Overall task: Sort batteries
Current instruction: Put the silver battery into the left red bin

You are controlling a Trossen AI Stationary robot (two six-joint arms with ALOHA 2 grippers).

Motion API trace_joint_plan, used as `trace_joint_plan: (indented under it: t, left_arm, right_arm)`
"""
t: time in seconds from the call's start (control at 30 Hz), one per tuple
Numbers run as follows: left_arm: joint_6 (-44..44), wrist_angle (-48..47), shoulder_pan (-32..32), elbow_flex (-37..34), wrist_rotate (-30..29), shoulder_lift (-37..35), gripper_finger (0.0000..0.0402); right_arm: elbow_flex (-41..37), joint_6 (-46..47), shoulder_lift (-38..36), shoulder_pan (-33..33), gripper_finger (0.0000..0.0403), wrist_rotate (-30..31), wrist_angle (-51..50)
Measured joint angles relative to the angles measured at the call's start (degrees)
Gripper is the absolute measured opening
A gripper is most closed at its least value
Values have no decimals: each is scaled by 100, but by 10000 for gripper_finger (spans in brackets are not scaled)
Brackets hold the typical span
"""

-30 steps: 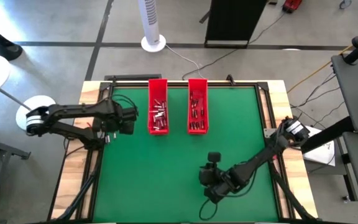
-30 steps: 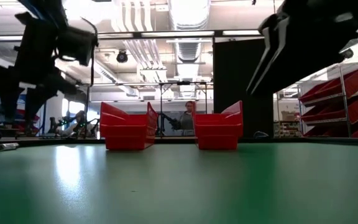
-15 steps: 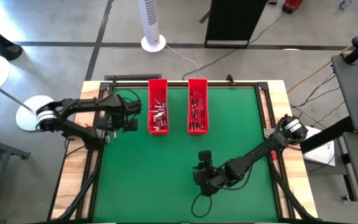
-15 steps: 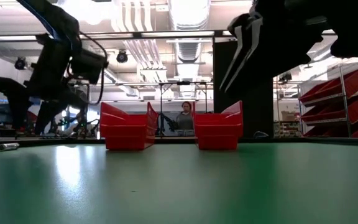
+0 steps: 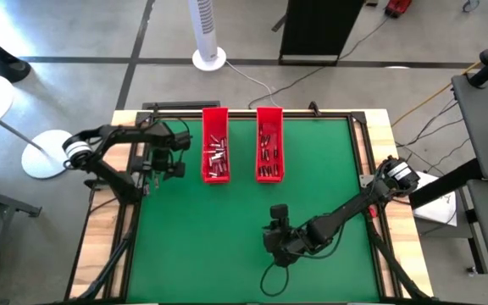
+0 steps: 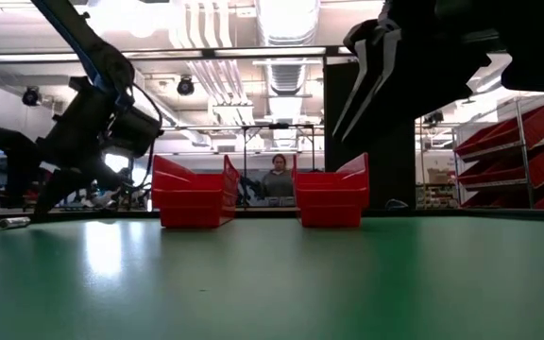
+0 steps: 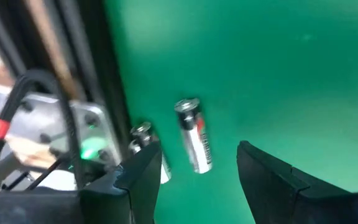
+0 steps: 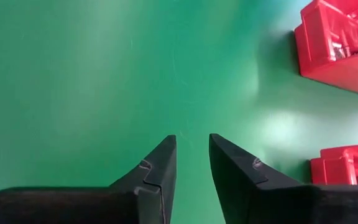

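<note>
**Loose batteries at the worktop's left edge, left hand above them**

Two batteries (image 7: pixel 193 143) lie side by side on the green worktop (image 5: pixel 227 229) near its left edge, between the spread fingers of the left hand (image 7: pixel 194 180), which is open and holds nothing. More batteries fill the two red trays (image 5: pixel 215 144) at the far side. The right hand (image 8: pixel 190 171) hangs over bare worktop nearer the front, fingers slightly parted, empty.

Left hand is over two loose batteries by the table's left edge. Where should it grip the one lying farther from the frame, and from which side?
Grip that battery across its middle, coming straight down from above. It lies flat on the green mat, so its rounded sides are free. The open left hand already straddles its line. The second battery lies alongside, near the frame, so the gap for that finger looks tight.
</note>
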Motion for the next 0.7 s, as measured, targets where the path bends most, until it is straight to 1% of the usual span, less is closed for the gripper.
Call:
trace_joint_plan:
  t: [0.1, 0.27, 0.43, 0.7]
  left_arm:
    - [278, 223, 114, -12, 160, 84, 183]
    - [500, 513, 290, -195, 408, 136, 163]
    - [478, 564, 493, -413, 373, 152, 154]
    - [576, 683, 404, -486, 415, 95, 153]
  right_arm:
    - [0, 101, 0, 0, 92, -16, -50]
    - [0, 265, 0, 17, 91, -25, -222]
    - [0, 348, 0, 17, 77, -27, -326]
    - [0, 303, 0, 4, 63, -24, -303]
